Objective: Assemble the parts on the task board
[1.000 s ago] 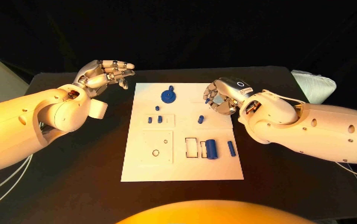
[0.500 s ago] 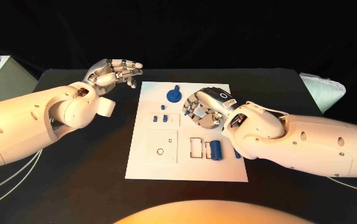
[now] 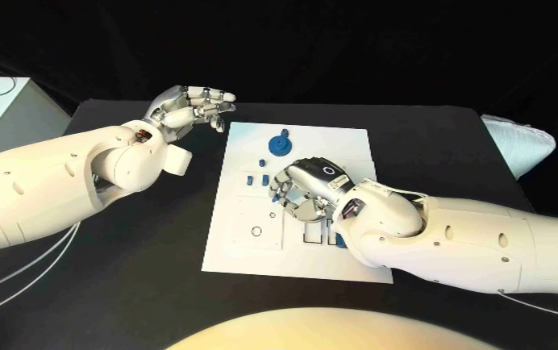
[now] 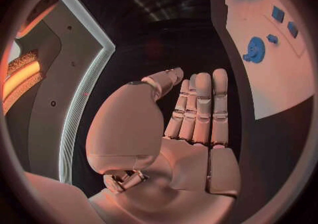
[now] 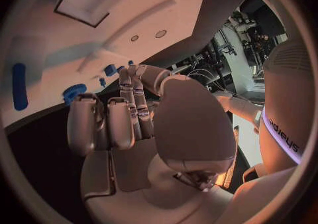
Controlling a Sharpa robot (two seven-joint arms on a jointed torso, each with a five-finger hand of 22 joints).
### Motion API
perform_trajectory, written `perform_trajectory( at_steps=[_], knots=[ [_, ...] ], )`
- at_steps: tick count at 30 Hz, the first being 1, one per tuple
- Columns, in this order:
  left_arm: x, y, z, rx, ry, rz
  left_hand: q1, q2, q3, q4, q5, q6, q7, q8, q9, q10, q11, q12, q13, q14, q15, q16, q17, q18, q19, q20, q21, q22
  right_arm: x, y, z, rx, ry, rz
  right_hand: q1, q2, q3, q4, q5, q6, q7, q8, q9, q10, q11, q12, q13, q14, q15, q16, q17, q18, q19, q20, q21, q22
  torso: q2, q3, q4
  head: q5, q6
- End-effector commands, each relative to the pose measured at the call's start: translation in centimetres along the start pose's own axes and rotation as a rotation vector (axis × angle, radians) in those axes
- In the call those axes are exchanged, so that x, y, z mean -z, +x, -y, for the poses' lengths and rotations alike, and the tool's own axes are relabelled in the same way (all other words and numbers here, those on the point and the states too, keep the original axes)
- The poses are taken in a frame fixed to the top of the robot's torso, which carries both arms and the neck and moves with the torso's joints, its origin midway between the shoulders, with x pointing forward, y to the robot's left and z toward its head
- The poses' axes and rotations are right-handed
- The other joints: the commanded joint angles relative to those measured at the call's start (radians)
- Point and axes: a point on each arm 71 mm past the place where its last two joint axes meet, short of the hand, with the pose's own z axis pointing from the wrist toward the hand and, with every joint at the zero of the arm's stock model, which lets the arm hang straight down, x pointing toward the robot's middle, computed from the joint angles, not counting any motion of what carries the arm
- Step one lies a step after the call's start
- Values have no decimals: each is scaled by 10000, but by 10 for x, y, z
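On the middle of the task board, the small blue parts are lying just beside the right hand, whose curled fingers are holding a small blue part, while the left hand, fingers loosely apart, is hanging well apart.

the right hand is covering the middle of the task board, hiding any parts beneath it; its curled fingers are pinching a small blue part.
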Motion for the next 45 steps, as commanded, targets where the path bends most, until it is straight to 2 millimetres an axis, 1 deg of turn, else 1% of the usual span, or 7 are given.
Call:
perform_trajectory(
  at_steps=[1, 3, 7, 15, 22, 32, 45],
  knots=[
    [0, 3, 0, 165, 30, -161, 0, 22, -61, -1, 14, -73, 26, 40, -13, -64, 6, 39, -12, -50, 30, -58, -9, 73, 79, 22, -51, -20, -1, 7, -5, 313, -285, -335, -7, 60, 58, 14, 28, 57, 20, 34, 2, 337, -271, -28, 5, 443, -75, 29, -11, -134, 59, 6, 12, 198, 7, 16, -28, 160, -84],
    [1, 3, -2, 198, 4, -147, 1, 23, -61, -1, 14, -74, 27, 40, -13, -65, 7, 39, -12, -50, 30, -58, -10, 73, 80, 22, -52, -20, -1, 9, -6, 304, -304, -397, -7, 60, 58, 14, 28, 57, 20, 34, 2, 337, -271, -28, 5, 443, -75, 29, -11, -134, 59, 6, 12, 198, 7, 25, -31, 203, -120],
    [2, 2, -3, 228, -44, -103, 4, 27, -62, 1, 16, -77, 28, 40, -14, -69, 7, 41, -12, -51, 31, -59, -11, 73, 82, 23, -57, -24, -2, 14, -8, 345, -300, -536, -7, 56, 66, 6, 34, 52, 21, 33, 7, 336, -270, -32, 5, 444, -75, 36, -4, -135, 61, 5, 17, 203, 0, 16, 15, 262, -202],
    [2, 2, -4, 255, -70, -103, 1, 22, -70, 4, 16, -86, 34, 38, -16, -76, 11, 42, -13, -53, 33, -60, -12, 73, 86, 24, -63, -28, -1, 19, -9, 460, -272, -828, -14, 54, 76, 1, 38, 46, 25, 32, 14, 336, -267, -36, 6, 442, -74, 35, -11, -177, 149, 5, 178, 369, 3, 7, -19, 338, -283],
    [2, 2, -5, 257, -77, -99, 1, 22, -70, 4, 16, -86, 34, 38, -16, -76, 11, 42, -13, -53, 33, -60, -12, 73, 86, 24, -63, -28, 0, 20, -8, 524, -210, -938, -24, 52, 83, -2, 39, 42, 27, 33, 21, 337, -266, -40, 7, 442, -72, 38, -12, -175, 146, 5, 173, 364, 1, 13, 4, 352, -322],
    [2, 0, -5, 244, -98, -66, 1, 22, -70, 4, 16, -86, 34, 38, -16, -76, 11, 42, -13, -53, 33, -60, -12, 73, 86, 24, -63, -28, 1, 20, -7, 575, -139, -1005, -24, 52, 83, -2, 39, 42, 27, 33, 21, 337, -266, -40, 7, 442, -72, 38, -12, -175, 146, 5, 173, 364, 1, 8, -6, 363, -353],
    [2, 1, -5, 251, -115, -82, 0, 24, -93, 19, 18, -114, 44, 37, -24, -100, 20, 53, -14, -57, 42, -63, -16, 73, 101, 32, -93, -50, 0, 21, -5, 659, -40, -1116, -24, 52, 83, -2, 39, 42, 27, 33, 21, 337, -266, -40, 7, 442, -72, 38, -12, -175, 146, 5, 173, 364, 7, 4, -2, 316, -371]
  ],
)
